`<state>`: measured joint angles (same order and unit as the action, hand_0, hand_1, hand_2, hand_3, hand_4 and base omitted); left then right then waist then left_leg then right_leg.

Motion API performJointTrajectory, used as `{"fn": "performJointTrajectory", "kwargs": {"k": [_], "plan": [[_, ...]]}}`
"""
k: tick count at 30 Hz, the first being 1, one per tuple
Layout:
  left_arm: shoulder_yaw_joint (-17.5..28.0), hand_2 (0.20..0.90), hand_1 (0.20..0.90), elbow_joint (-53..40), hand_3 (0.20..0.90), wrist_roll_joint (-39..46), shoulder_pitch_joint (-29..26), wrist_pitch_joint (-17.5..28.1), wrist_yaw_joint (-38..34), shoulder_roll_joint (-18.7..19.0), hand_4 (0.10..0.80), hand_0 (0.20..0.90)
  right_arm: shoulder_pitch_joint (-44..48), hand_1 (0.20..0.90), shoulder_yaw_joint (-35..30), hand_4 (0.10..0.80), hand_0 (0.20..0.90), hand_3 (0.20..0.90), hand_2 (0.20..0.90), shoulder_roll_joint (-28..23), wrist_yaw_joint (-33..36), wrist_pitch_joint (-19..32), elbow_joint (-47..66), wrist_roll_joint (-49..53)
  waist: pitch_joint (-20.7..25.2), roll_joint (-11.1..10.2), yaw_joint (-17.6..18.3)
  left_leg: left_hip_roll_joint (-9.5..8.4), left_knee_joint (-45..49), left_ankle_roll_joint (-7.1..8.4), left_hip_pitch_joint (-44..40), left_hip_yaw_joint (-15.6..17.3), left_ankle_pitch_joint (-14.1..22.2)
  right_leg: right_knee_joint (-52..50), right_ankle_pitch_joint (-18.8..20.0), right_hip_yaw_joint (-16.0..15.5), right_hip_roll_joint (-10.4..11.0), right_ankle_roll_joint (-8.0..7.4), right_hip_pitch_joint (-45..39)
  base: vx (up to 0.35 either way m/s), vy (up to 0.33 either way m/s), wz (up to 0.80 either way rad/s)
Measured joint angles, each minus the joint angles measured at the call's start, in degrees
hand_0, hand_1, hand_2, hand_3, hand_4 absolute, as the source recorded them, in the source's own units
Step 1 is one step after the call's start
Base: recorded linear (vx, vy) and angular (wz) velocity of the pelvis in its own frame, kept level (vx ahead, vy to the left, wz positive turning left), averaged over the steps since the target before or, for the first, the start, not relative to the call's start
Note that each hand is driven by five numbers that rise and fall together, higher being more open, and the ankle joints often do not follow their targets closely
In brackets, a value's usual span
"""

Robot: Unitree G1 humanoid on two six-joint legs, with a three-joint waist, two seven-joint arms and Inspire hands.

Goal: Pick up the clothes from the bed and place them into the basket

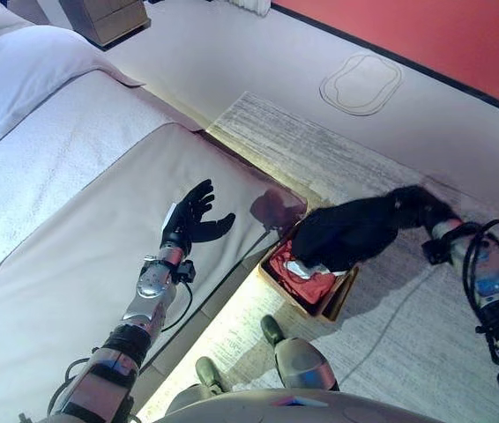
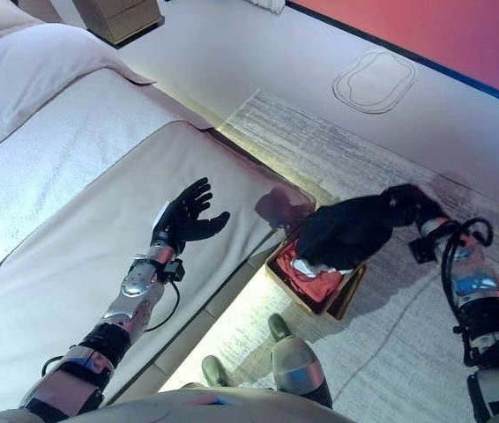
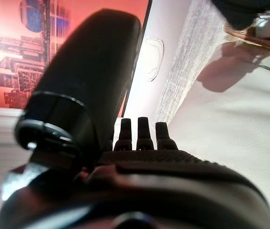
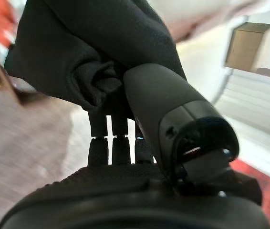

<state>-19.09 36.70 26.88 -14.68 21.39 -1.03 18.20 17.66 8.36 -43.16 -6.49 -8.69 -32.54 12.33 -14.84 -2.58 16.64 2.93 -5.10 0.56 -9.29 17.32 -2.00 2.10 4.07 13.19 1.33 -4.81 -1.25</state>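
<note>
Right hand (image 1: 419, 207), fingers curled round a black garment (image 1: 351, 231) that trails from it toward the bed (image 1: 73, 220) and hangs directly above the basket (image 1: 307, 291), already holding red cloth (image 1: 313, 284); left hand (image 1: 195, 220) open over the bed, farther from the basket.

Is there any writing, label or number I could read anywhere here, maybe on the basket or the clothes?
None can be read.
Basket: no writing shows.
Black garment, pinched in the right hand: plain.
Red cloth in the basket: no label shows.
Wall picture: a city skyline, no readable words.
</note>
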Motion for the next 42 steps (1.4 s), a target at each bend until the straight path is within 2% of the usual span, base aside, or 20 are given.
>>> {"fn": "performJointTrajectory", "kwargs": {"k": [5, 11, 12, 13, 14, 30, 34, 42], "plan": [[-2.0, 0.9, 0.9, 1.1, 0.9, 0.0, 0.1, -0.1, -1.7, -1.7, 0.8, 0.9, 0.0, 0.3, 2.4, 0.1, 0.3, 0.2, 0.3, 4.4, 1.4, 0.8, -8.4, 0.6, 1.9, 1.2, -1.4, 0.05, -0.2, 0.01, 0.9, -0.8, 0.0, 1.0, 0.0, -0.9, 0.2, 0.01, 0.0, -0.013, -0.014, 0.07], [-4.2, 0.9, 0.9, 1.1, 0.9, 0.1, 0.1, -0.1, -1.9, -1.7, 0.8, 0.9, 0.8, 0.3, 3.7, 0.1, 0.3, 0.2, 0.3, 6.6, 3.3, 1.8, -13.6, 0.6, 2.2, 1.5, -3.3, 0.06, 0.0, 0.19, 1.0, -1.5, -0.3, 1.0, 0.0, -1.5, 0.3, 0.01, 0.0, -0.007, -0.008, 0.05], [-4.3, 0.9, 0.9, 1.1, 0.9, 0.1, 0.1, -0.1, -1.9, -1.7, 0.8, 0.9, 0.9, 0.436, 3.7, 0.259, 0.436, 0.359, 0.436, 6.7, 3.7, 2.1, -13.8, 0.7, 2.2, 1.5, -3.5, 0.04, 0.0, 0.19, 1.0, -1.5, -0.3, 1.0, 0.0, -1.5, 0.3, 0.01, -0.1, 0.0, 0.0, 0.0], [-4.3, 0.9, 0.9, 1.1, 0.9, 0.1, 0.1, -0.1, -1.9, -1.7, 0.8, 0.9, 1.0, 0.502, 3.7, 0.336, 0.502, 0.436, 0.502, 6.7, 4.2, 2.6, -14.2, 0.8, 2.2, 1.5, -3.7, 0.03, 0.0, 0.19, 1.0, -1.5, -0.3, 1.0, 0.0, -1.5, 0.3, 0.02, -0.1, 0.0, 0.0, 0.0], [-4.3, 0.9, 0.9, 1.1, 0.9, 0.1, 0.1, -0.1, -1.9, -1.7, 0.8, 0.9, 1.1, 0.9, 3.7, 0.8, 0.9, 0.9, 0.9, 6.7, 4.9, 2.6, -14.4, 1.1, 2.2, 1.5, -3.8, 0.01, 0.0, 0.19, 1.0, -1.7, -0.3, 1.0, 0.0, -1.6, 0.3, 0.02, -0.1, 0.002, -0.015, 0.05], [-5.6, 0.9, 0.9, 1.1, 0.9, 0.1, 0.1, -0.1, -1.7, -1.3, 0.8, 0.9, 1.3, 0.9, 3.6, 0.8, 0.9, 0.9, 0.9, 8.2, 8.8, 3.9, -14.4, 2.5, 2.3, 1.6, -3.8, 0.06, 0.0, 0.19, 1.1, -2.1, -0.4, 1.0, 0.0, -2.2, 0.4, 0.02, -0.3, 0.002, -0.003, 0.01], [-5.6, 0.9, 0.9, 1.1, 0.9, 0.1, 0.1, -0.1, -1.2, -1.3, 0.8, 0.9, 1.0, 0.9, 2.6, 0.8, 0.9, 0.9, 0.9, 8.9, 9.3, 5.0, -14.2, 5.8, 2.4, 1.8, -3.6, 0.08, -0.1, 0.21, 1.0, -2.4, -0.4, 1.1, 0.0, -2.5, 0.4, 0.02, -0.7, 0.011, -0.009, 0.03], [-5.5, 0.9, 0.9, 1.1, 0.9, 0.2, 1.2, -0.1, -1.4, -1.7, 0.8, 0.9, -0.6, 0.9, 2.5, 0.8, 0.9, 0.9, 0.9, 11.9, 12.1, 7.6, -6.9, 10.3, 2.5, 2.0, -3.8, 0.1, -0.1, 0.43, 0.9, -3.9, -0.6, 2.1, 0.1, -3.8, 0.9, 0.08, -1.9, 0.016, -0.008, 0.09]]}}
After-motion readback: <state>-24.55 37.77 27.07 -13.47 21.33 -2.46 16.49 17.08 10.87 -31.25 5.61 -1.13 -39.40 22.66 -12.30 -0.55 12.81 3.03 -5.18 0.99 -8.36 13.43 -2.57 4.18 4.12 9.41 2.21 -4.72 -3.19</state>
